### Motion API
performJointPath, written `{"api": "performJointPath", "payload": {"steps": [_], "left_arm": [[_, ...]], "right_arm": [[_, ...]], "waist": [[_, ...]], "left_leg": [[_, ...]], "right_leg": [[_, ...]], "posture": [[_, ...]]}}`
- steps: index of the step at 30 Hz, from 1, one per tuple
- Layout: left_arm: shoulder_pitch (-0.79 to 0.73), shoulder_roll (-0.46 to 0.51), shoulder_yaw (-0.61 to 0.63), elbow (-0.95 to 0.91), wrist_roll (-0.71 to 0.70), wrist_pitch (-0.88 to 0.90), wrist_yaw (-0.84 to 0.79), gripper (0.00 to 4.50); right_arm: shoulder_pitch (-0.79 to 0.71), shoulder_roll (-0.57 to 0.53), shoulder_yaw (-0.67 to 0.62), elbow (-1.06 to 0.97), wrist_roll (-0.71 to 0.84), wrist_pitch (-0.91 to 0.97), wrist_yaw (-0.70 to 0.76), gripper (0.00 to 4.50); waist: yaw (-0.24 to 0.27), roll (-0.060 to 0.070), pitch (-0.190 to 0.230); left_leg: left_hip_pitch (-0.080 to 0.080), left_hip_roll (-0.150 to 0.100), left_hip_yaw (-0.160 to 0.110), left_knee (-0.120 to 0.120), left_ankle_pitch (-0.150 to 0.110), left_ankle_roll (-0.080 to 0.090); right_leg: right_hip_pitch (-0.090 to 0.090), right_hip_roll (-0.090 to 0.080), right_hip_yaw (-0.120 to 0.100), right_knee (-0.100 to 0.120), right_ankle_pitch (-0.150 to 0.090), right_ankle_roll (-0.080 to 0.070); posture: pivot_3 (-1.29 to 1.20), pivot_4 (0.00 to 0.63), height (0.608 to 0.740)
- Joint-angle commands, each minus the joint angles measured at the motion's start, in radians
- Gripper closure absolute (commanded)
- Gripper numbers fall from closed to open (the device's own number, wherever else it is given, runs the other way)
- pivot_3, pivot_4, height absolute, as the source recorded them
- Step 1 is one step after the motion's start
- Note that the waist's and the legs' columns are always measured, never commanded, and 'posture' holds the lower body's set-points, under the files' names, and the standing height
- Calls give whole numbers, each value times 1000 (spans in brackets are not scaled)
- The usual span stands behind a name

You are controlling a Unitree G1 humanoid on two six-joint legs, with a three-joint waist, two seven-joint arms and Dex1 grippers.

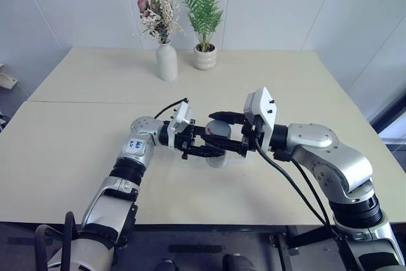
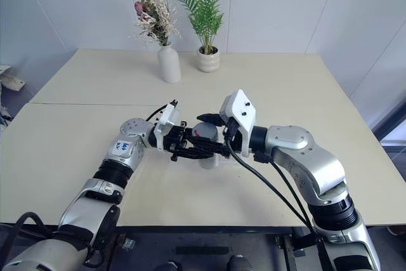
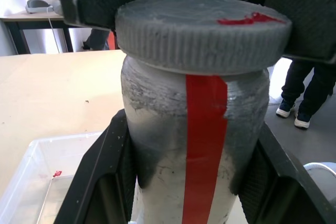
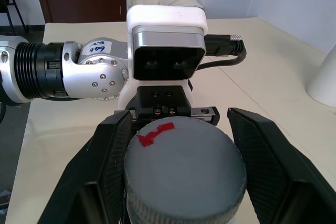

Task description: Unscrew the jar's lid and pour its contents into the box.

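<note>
- Left tool (image 1: pixel 204 147) is clamped on the jar (image 3: pixel 194 145), its two black fingers (image 3: pixel 107 182) pressed against the jar's sides below the lid.
- Right tool (image 4: pixel 178 177) has its fingers (image 4: pixel 268 166) on either side of the lid (image 4: pixel 184 174); the one nearer the red mark lies against the rim, the other shows a narrow gap, so it is still closing on the lid.
- Both tools meet at the jar from opposite sides, the left arm reaching in from the robot's left and the right arm from its right.
- Jar is held up off the bench (image 1: pixel 76 150), upright, with a red strip running down its cloudy grey-white side.
- Lid is still on the jar; it is grey with a ribbed edge and a small red mark (image 3: pixel 251 19) on top.
- Box (image 3: pixel 39 177), of clear plastic, sits on the bench just below and beside the jar; a tiny red speck lies inside it.
- White vase (image 1: pixel 167 61) with dried flowers stands well beyond the jar, near the far edge of the bench.
- White plant pot (image 1: pixel 205 57) with a green palm stands just beside the vase, equally far from the jar.
</note>
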Motion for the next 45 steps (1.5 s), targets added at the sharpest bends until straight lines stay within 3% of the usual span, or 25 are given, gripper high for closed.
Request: {"api": "performJointPath", "payload": {"steps": [1, 45], "left_arm": [[3, 5, -1, -37, -18, -5, -81, 2445], [-16, 37, -63, 56, -78, -15, -113, 2445]], "right_arm": [[-17, -4, -29, -18, -1, -12, -4, 1932], [-113, -71, -79, 46, 58, -43, 176, 1932]], "waist": [[0, 0, 0], [-1, 0, 0]], "left_leg": [[0, 0, 0, 0, 0, 0], [0, 0, 0, 0, 0, 0]], "right_leg": [[0, 0, 0, 0, 0, 0], [0, 0, 0, 0, 0, 0]], "posture": [[0, 150, 740], [0, 150, 740]]}}
